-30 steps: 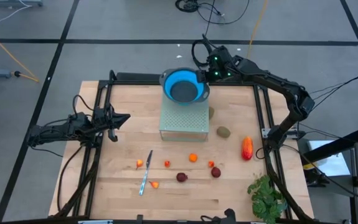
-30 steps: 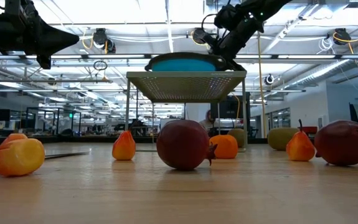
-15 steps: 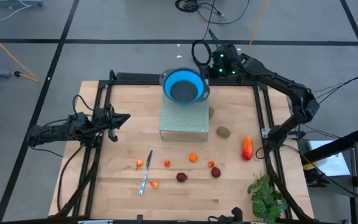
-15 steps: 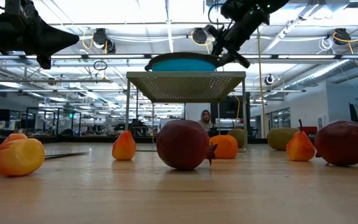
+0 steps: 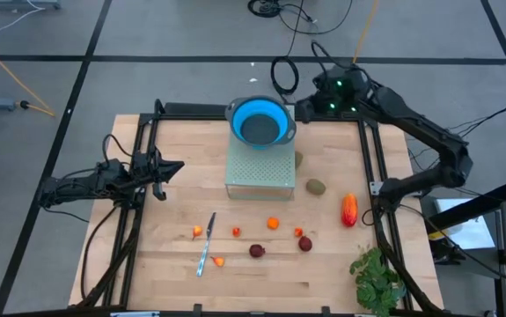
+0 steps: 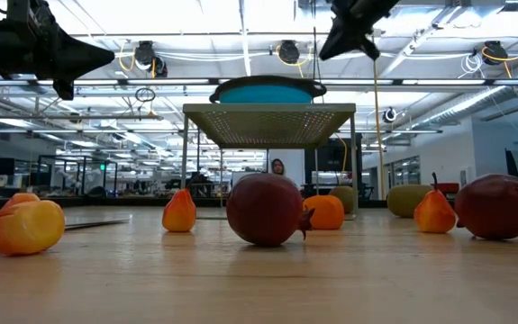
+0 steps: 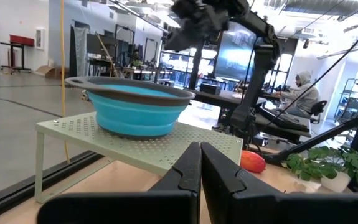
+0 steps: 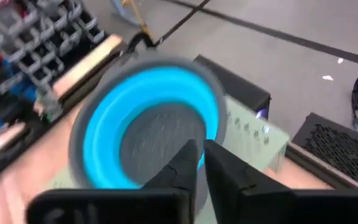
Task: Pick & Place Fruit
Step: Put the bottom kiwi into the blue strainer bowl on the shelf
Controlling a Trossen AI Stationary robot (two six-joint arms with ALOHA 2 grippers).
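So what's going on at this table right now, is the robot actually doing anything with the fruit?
Not at this moment. The right gripper hangs in the air beside the blue bowl, which sits on the perforated stand; its jaws are shut and empty. The left gripper waits over the table's left side, jaws shut too. All the toy fruit lies on the wooden table, along with the knife. The bowl looks empty.
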